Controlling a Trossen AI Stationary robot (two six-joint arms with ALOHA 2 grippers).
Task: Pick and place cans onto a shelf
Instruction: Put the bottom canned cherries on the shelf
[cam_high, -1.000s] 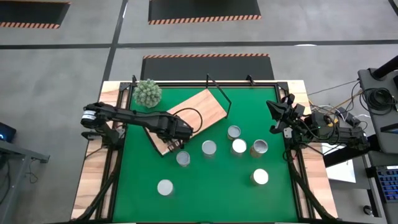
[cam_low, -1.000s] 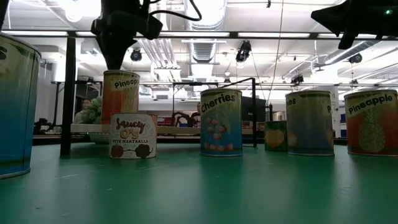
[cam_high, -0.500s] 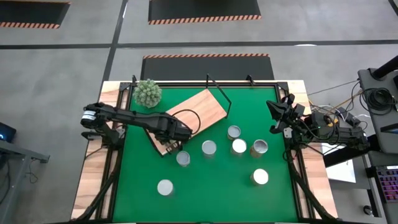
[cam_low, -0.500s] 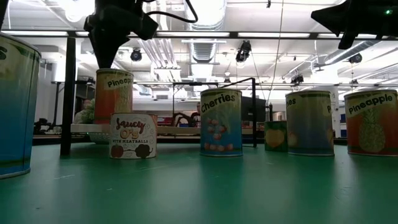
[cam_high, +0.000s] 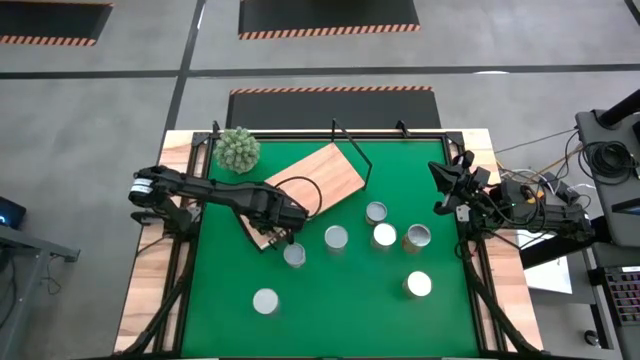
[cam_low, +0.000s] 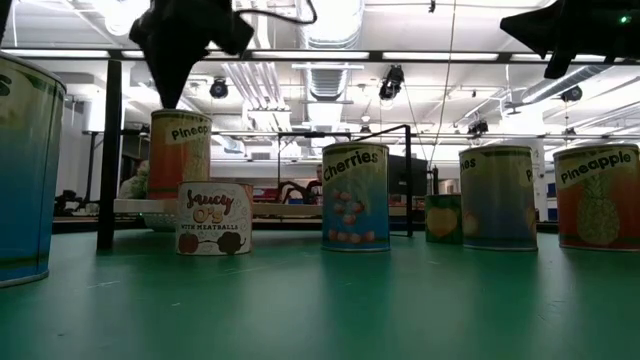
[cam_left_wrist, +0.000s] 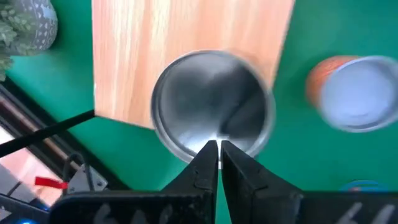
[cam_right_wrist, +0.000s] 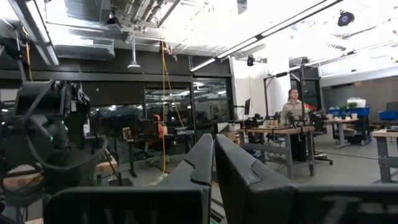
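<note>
The left gripper (cam_left_wrist: 218, 144), fingers pressed together and holding nothing, hovers just above a can (cam_left_wrist: 212, 102) standing on the near edge of the shelf (cam_left_wrist: 186, 43); placing looks done. Next it must spread its fingers over the front-left can on the mat. The right gripper (cam_right_wrist: 213, 143) waits shut, well apart.

You're looking at seven short metal cans with shiny silver round tops (cam_high: 336, 237) standing on the mat from above, and your left wrist view picks up an eighth silver-topped can (cam_left_wrist: 211, 102) on the board, so eight. One flat light-brown wood-grain shelf board (cam_high: 330, 172), one spiky green ball-shaped plant (cam_high: 238, 148), two dark robot arms (cam_high: 215, 190), and one person (cam_right_wrist: 292, 106) in the room behind
</note>
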